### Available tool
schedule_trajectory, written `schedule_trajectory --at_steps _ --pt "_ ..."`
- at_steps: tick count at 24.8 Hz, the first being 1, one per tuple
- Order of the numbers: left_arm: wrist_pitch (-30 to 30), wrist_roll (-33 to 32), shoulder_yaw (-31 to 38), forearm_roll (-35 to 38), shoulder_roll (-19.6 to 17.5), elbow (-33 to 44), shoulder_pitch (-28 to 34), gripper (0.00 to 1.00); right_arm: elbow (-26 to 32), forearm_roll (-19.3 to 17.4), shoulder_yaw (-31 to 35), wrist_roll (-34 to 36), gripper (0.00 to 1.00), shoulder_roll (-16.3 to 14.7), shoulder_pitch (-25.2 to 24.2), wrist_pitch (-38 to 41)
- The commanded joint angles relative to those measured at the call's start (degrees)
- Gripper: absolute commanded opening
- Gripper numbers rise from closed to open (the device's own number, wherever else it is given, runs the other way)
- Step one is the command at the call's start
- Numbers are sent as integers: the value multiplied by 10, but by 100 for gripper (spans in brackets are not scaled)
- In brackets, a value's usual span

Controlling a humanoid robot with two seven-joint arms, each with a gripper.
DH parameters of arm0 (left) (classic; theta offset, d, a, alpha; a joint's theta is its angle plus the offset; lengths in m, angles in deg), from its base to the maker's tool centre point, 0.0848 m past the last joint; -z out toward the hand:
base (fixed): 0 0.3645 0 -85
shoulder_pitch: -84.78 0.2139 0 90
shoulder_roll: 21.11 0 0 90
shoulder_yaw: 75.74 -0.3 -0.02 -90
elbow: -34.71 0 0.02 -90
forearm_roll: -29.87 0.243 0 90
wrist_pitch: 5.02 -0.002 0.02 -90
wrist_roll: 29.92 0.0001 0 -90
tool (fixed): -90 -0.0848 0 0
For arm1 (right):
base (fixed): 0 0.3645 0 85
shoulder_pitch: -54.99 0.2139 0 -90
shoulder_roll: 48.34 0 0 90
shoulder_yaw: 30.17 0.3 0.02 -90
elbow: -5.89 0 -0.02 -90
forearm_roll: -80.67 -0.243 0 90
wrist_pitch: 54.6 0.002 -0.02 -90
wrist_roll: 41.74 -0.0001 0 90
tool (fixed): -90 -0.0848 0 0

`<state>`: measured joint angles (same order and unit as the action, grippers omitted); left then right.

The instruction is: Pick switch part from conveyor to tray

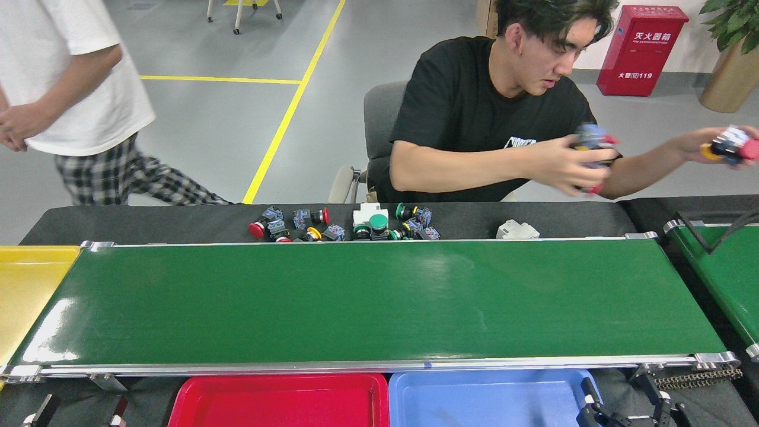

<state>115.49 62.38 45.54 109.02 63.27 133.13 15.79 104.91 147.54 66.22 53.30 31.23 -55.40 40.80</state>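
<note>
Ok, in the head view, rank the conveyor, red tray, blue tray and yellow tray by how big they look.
1. conveyor, clearly largest.
2-3. red tray and blue tray: look alike, both cut off.
4. yellow tray: smallest visible, though cropped.

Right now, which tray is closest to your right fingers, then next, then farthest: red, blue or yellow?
1. Blue tray, touching-close beside the right fingers, bottom right.
2. Red tray, bottom middle.
3. Yellow tray, far left.

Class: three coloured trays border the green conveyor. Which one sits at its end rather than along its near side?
The yellow tray, at the conveyor's left end. The red tray and blue tray lie along its near edge.
</note>
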Motion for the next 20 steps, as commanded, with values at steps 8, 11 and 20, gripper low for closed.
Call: schedule_trajectory --at_steps 8,11,20 --pt "-4 4 4 -1 -1 -1 -6 100 6 -10 7 17 98 6 3 32" --pt "-4 5 5 -5 -1 1 -10 100 6 -7 5 21 98 4 -5 34" --pt "-26 4 -6 1 0 4 -25 100 7 12 5 45 98 8 -5 32"
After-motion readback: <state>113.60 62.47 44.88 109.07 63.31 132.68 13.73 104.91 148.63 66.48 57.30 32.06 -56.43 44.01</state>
